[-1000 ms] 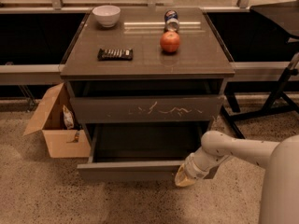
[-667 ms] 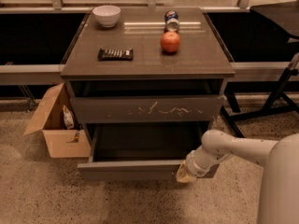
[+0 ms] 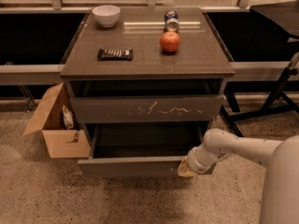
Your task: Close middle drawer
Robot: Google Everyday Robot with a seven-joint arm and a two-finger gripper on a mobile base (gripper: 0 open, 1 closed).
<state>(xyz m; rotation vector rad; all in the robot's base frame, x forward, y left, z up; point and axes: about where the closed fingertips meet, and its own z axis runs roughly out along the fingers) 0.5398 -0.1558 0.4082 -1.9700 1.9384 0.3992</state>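
Observation:
The middle drawer (image 3: 133,167) is a wide dark-grey drawer pulled well out of the cabinet, showing its empty inside (image 3: 145,136). Its flat front faces me near the floor. My gripper (image 3: 187,168) sits against the right end of that front, at the end of the white arm (image 3: 233,146) coming in from the right. Above it, the drawer front with white scratch marks (image 3: 147,108) stands slightly out from the cabinet.
On the cabinet top (image 3: 84,64) are a white bowl (image 3: 106,15), a can (image 3: 171,19), a red apple (image 3: 169,41) and a dark snack bar (image 3: 115,54). An open cardboard box (image 3: 56,125) stands on the floor at the left. Dark stand legs (image 3: 275,101) are at the right.
My gripper has moved a little in against the right end of the middle drawer's front. The drawer stands a little less far out than before.

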